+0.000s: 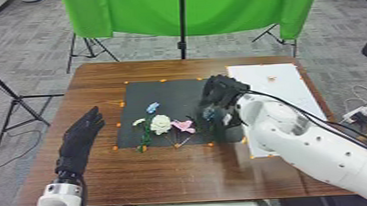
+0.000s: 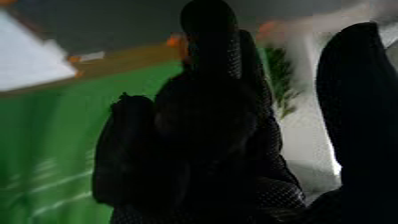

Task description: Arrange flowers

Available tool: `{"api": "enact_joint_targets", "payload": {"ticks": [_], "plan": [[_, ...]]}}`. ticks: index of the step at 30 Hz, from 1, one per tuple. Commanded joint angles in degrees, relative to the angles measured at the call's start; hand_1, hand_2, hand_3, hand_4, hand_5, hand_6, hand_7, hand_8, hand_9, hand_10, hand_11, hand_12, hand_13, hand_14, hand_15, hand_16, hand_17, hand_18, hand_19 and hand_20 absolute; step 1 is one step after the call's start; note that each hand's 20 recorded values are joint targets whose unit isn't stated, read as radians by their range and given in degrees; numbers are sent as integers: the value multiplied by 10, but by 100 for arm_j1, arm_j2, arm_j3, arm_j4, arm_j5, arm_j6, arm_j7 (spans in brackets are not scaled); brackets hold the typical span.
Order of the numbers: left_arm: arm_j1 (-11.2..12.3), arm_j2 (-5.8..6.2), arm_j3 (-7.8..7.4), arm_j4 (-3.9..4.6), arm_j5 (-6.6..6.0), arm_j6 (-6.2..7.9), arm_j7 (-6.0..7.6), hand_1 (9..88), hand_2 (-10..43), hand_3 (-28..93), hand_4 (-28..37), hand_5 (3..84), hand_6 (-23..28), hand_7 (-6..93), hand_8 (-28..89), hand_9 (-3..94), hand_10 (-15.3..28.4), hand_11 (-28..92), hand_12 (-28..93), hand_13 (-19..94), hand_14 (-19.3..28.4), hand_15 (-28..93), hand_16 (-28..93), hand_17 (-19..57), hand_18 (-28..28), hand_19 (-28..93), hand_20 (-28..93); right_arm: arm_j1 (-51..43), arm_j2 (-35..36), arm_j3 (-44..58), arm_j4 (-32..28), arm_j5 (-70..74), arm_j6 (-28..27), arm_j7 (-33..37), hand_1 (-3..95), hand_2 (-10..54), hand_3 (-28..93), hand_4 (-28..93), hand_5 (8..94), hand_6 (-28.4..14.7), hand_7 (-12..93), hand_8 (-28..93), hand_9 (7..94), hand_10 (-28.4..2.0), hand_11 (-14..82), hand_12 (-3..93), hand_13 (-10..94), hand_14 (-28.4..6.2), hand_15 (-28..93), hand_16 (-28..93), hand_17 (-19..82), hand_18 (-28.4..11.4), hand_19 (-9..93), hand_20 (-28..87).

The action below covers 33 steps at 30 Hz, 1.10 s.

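Observation:
My right hand (image 1: 222,92) is over the right part of the black mat (image 1: 166,86) in the head view. My left hand (image 1: 80,138) lies straight-fingered above the table's left side. On the mat are a blue flower (image 1: 152,108), a small white flower (image 1: 139,121), a large white flower (image 1: 160,124) and a pink flower (image 1: 183,126). A bluish bloom (image 1: 209,112) shows just below my right hand, partly hidden by the arm; whether it is held is unclear. In the right wrist view, a green sprig (image 2: 281,75) shows beside my right hand (image 2: 209,125).
A white sheet (image 1: 290,94) lies along the table's right side, partly under the right arm. Orange marks line the mat's edges. Beyond the brown table (image 1: 147,170), a green cloth (image 1: 140,15) hangs on a stand.

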Motion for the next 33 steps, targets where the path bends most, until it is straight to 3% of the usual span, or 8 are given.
{"api": "enact_joint_targets", "payload": {"ticks": [1,5,8,14,22,26,30,33], "plan": [[49,15,-19,22,6,-37,-87,274,-55,651,-199,370,42,50,-45,345,108,54,127,258,151,59,57,-13,126,14,165,135,208,597,493,-103,854,373,327,-95,622,-155,653,-4,130,-82,777,-140,202,207,909,-40,540,345,655,-107,932,496],[36,5,-15,28,13,-39,-61,274,-55,651,-198,370,41,50,-45,345,107,53,127,258,150,59,57,-13,126,13,165,275,302,564,727,-420,871,717,326,-95,624,-150,650,-6,130,-80,758,-147,187,204,902,-43,544,341,648,-111,932,498],[35,-4,-12,29,14,-33,-38,274,-54,651,-198,371,42,50,-45,345,107,53,128,258,151,59,57,-13,126,13,165,381,296,577,945,-670,288,1192,332,-95,623,-145,636,-10,123,-79,718,-156,149,191,893,-47,545,337,635,-115,932,497],[42,-17,-10,30,14,-32,-9,274,-56,652,-197,370,41,50,-45,345,107,53,128,258,150,58,57,-13,127,13,166,623,171,464,1602,-560,-559,1468,335,-95,627,-138,512,-15,82,-63,533,-183,71,181,822,-76,571,322,579,-138,931,476],[8,-25,27,48,19,-47,11,274,-55,651,-197,371,40,51,-45,344,107,53,128,258,151,59,57,-14,127,13,165,1006,-185,-29,2615,-717,-568,1324,366,-95,642,-161,429,-7,78,-60,447,-177,51,164,811,-71,574,283,567,-134,927,416],[-14,-26,28,53,19,-38,0,275,-55,650,-198,370,41,52,-45,345,108,53,128,258,151,59,57,-14,127,13,165,1040,-305,-227,3018,-719,-124,1061,396,-95,657,-184,420,-1,89,-64,463,-167,57,161,820,-61,572,273,576,-125,928,397],[1,-36,23,48,12,-32,6,274,-55,651,-197,370,40,52,-45,345,108,54,128,258,151,59,57,-13,126,12,165,968,-318,-474,3256,-808,657,788,461,-95,653,-203,487,21,132,-89,579,-134,90,164,860,-41,562,276,610,-106,932,415],[23,-41,13,45,1,-4,10,275,-55,651,-198,370,41,51,-45,344,108,53,127,258,151,59,57,-13,126,13,166,922,-290,-667,3333,-902,1170,681,496,-95,659,-220,590,33,168,-106,700,-116,136,163,899,-24,558,296,637,-100,932,470]]}}
